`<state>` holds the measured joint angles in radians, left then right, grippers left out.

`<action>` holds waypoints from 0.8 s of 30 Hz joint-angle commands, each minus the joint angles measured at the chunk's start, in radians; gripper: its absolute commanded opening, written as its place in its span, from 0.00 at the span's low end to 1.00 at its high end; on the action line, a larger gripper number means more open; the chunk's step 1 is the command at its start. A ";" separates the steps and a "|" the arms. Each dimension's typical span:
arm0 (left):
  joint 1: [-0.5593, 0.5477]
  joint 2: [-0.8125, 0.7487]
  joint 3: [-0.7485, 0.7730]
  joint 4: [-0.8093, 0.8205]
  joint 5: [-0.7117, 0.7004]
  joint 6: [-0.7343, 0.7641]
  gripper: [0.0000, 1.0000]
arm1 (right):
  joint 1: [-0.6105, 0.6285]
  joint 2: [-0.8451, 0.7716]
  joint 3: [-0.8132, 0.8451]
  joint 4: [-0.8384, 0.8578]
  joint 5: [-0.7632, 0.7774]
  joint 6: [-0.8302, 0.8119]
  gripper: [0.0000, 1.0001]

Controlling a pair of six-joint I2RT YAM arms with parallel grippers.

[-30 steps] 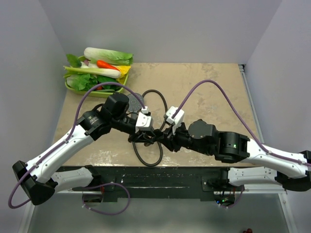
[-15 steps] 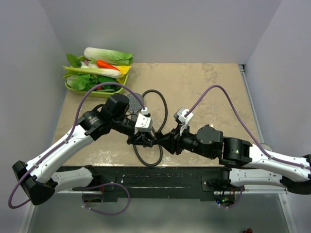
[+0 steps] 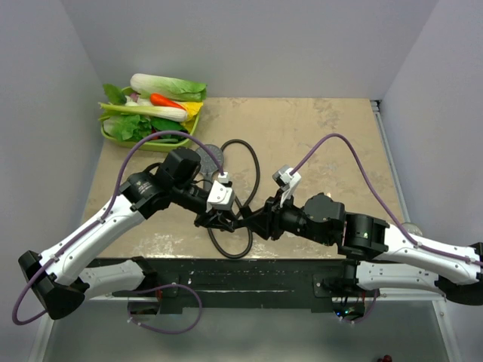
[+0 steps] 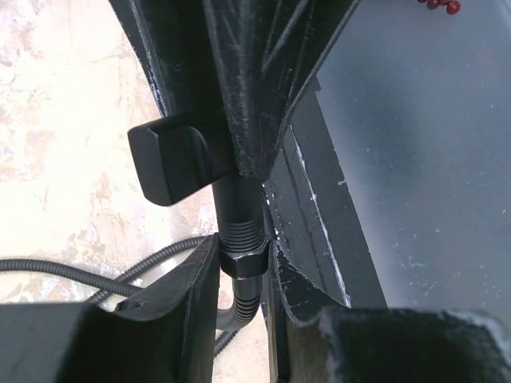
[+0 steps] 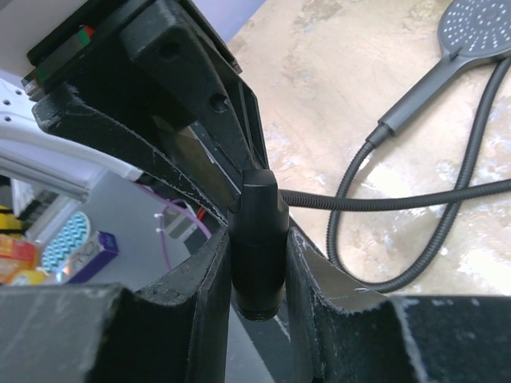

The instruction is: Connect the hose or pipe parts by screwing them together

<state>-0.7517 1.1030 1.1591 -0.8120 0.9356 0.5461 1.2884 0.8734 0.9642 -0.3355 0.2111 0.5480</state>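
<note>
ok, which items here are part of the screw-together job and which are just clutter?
Job: shower head; hose; hose nut in left tool; dark fitting in right tool.
Lying about: vegetables; green tray.

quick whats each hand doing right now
Left hand: closed on the hose end nut.
Right hand: closed on the black cylindrical fitting.
</note>
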 commanded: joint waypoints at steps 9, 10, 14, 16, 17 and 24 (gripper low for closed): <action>-0.005 -0.031 0.091 0.135 0.010 0.052 0.00 | -0.004 0.027 -0.015 0.011 -0.052 0.168 0.00; -0.003 -0.031 0.090 0.134 0.000 0.060 0.00 | -0.006 0.035 -0.009 0.000 -0.052 0.171 0.00; -0.003 -0.035 0.073 0.132 -0.060 0.078 0.00 | -0.005 0.073 0.036 -0.048 -0.044 0.202 0.00; -0.003 -0.037 0.064 0.139 -0.087 0.084 0.00 | -0.004 0.085 0.042 -0.062 -0.041 0.220 0.00; -0.005 -0.040 0.062 0.140 -0.090 0.086 0.00 | -0.006 0.087 0.038 -0.059 -0.039 0.242 0.00; -0.003 -0.045 0.073 0.136 -0.110 0.101 0.00 | -0.017 0.099 -0.036 -0.005 -0.065 0.365 0.00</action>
<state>-0.7528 1.0847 1.1744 -0.8669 0.8032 0.6094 1.2594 0.9424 0.9775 -0.3553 0.2436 0.7898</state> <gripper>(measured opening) 0.286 0.313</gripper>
